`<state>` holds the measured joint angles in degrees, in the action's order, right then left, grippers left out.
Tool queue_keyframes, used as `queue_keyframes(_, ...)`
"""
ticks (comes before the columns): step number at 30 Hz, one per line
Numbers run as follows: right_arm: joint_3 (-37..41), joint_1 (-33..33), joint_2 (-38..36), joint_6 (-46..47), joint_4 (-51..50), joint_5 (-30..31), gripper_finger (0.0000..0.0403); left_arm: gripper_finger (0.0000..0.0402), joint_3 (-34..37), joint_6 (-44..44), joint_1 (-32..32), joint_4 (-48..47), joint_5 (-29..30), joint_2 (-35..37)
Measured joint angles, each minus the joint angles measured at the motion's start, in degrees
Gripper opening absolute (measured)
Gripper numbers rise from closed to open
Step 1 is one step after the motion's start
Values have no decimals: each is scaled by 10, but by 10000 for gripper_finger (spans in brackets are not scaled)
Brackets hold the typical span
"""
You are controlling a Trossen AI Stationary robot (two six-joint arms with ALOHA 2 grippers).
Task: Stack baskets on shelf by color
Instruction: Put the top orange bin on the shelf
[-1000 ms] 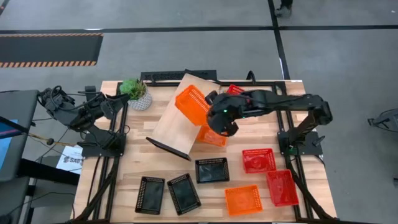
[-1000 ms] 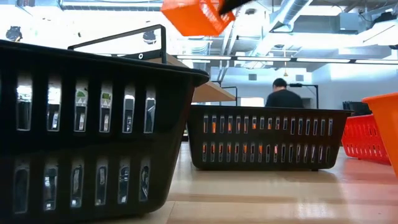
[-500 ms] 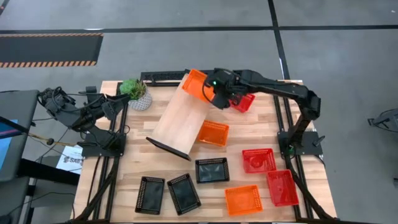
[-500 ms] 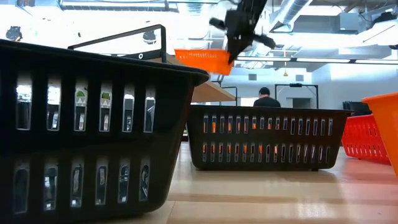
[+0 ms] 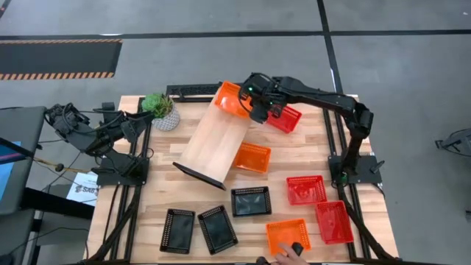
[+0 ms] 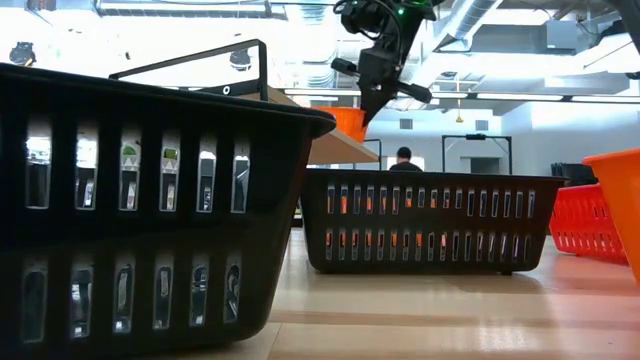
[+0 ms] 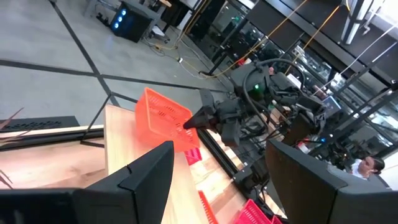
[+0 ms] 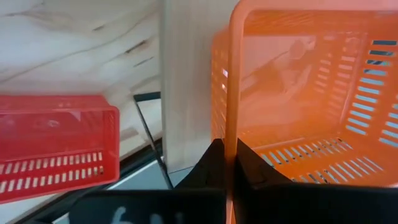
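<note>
The right gripper (image 5: pixel 255 108) was pinched shut on the rim of an orange basket (image 5: pixel 230 99), holding it over the far end of the shelf (image 5: pixel 213 143) near the desk's back edge. The left gripper (image 5: pixel 141 122) waited at the left edge; its fingers were part open.

Bright, even light; glaring ceiling.

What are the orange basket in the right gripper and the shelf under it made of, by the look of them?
The orange basket looks like thin moulded plastic: slotted walls, slightly see-through, smooth sheen. The right gripper is shut on its rim. The shelf looks like pale wood board, matt, with faint grain, edged by a dark frame that is probably metal.
</note>
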<state>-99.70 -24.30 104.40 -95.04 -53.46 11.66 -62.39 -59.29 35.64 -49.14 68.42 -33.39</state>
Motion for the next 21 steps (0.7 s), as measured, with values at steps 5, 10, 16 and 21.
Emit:
queue_keyframes(5, 0, -17, 0, 0, -6, -16, 14, 242, 0, 0, 0, 0, 11, 0)
queue_keyframes(10, 0, -25, 0, 1, -6, -28, 16, 242, 0, 0, 0, 0, 14, 0)
queue_keyframes(16, 0, -30, 0, 1, -7, -30, 35, 242, 0, 1, 0, 0, 14, 0)
queue_keyframes(21, 0, -36, 0, 1, -6, -46, 53, 242, 0, 4, 0, 0, 14, 0)
